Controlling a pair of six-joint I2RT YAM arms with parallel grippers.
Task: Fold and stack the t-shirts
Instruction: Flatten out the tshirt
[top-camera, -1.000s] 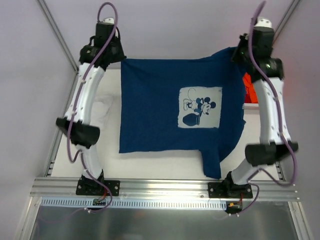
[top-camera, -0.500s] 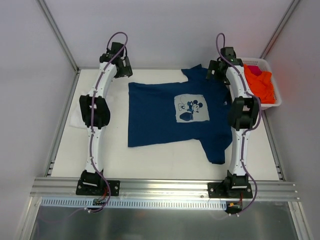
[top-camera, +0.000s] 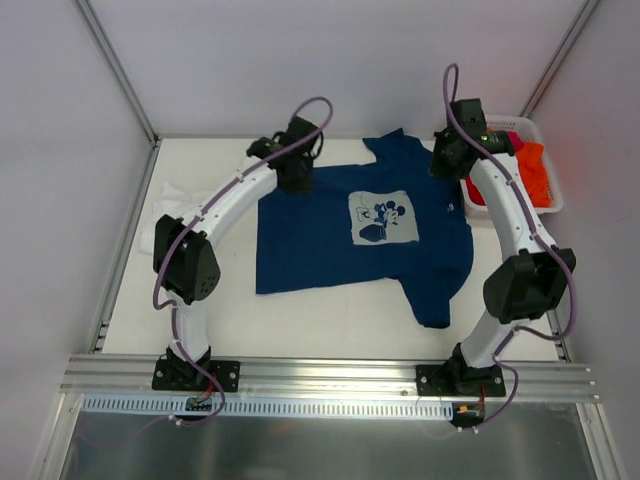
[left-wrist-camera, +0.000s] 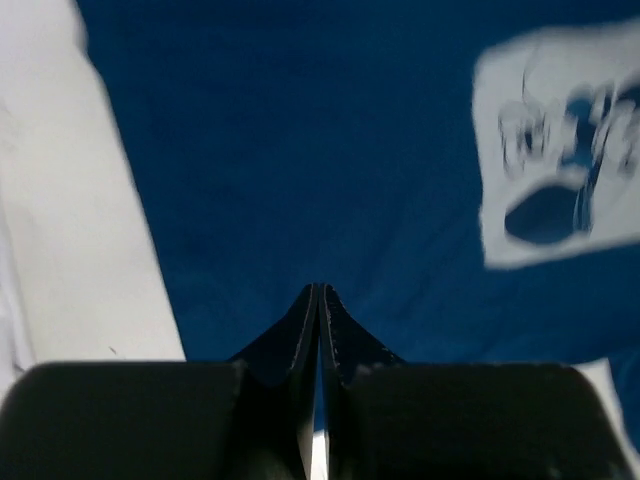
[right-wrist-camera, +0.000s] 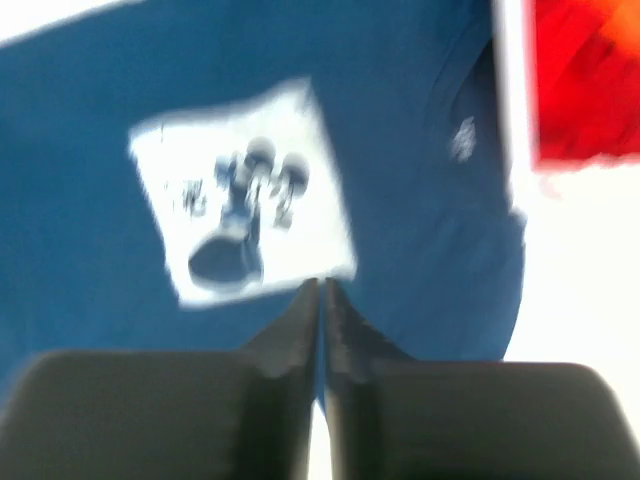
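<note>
The navy t-shirt (top-camera: 300, 250) lay flat on the counter (top-camera: 330, 325). The left jaws hung over its far-left corner and the right jaws by its far-right side, both together, empty.

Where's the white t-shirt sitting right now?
Top view: the white t-shirt lies bunched at the left edge of the table, partly hidden by the left arm, just left of the spread navy t-shirt.

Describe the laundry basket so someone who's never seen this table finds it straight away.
Go to the table's far right corner, past the navy t-shirt. The white basket sits there, the only container, filled with bright orange cloth.
</note>
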